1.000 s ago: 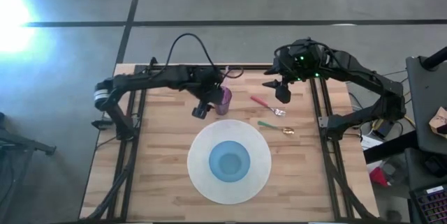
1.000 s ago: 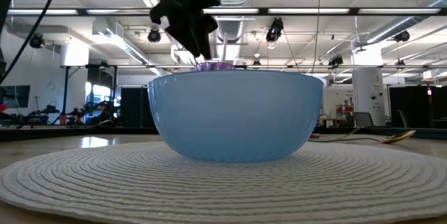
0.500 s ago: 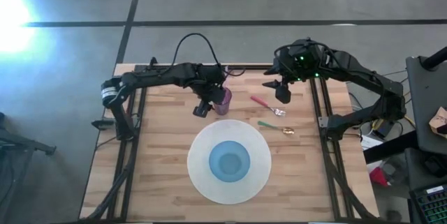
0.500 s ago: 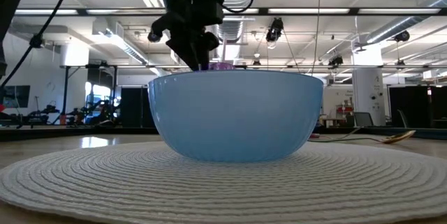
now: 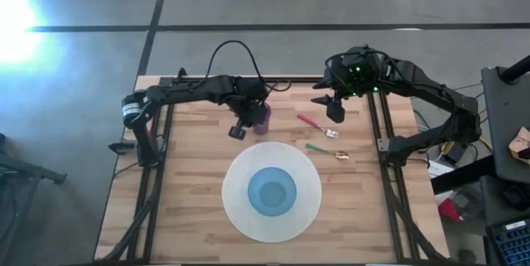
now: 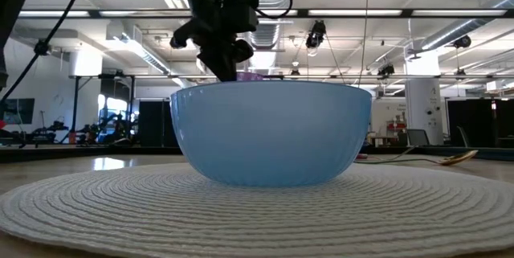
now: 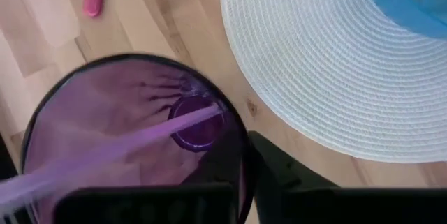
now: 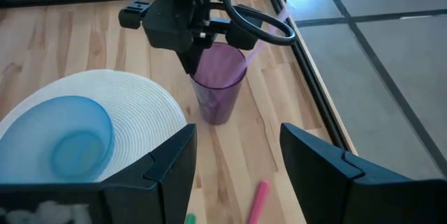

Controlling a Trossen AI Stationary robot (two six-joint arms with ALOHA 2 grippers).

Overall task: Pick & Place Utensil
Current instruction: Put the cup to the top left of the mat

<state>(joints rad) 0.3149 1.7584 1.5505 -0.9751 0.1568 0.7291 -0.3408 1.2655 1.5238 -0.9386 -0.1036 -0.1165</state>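
A purple cup (image 5: 263, 120) (image 8: 218, 88) stands upright on the wood table, just beyond the white placemat (image 5: 236, 171). A purple utensil (image 7: 133, 140) stands in it, one end on the cup's bottom and its handle (image 8: 257, 46) leaning on the rim. My left gripper (image 5: 253, 120) (image 6: 227, 70) reaches down to the cup's rim and is shut on it. My right gripper (image 5: 335, 113) (image 8: 237, 161) hangs open above the table's far right part, with nothing between its fingers. My left gripper has the cup's rim (image 7: 242, 158) between its fingers, one finger inside the cup and one finger (image 7: 279, 178) outside. The fingers slant down from above at the side of the cup away from the leaning handle (image 8: 190, 69). The cup stands upright on the table.
A blue bowl (image 5: 272, 191) (image 6: 269, 133) sits in the middle of the placemat. A pink-handled utensil (image 5: 312, 122) and a green-handled spoon (image 5: 321, 148) lie on the wood to the right of the cup, below my right gripper.
My left gripper has come down a little toward the purple cup and its fingers have shut on the rim. The cup stands where it was.
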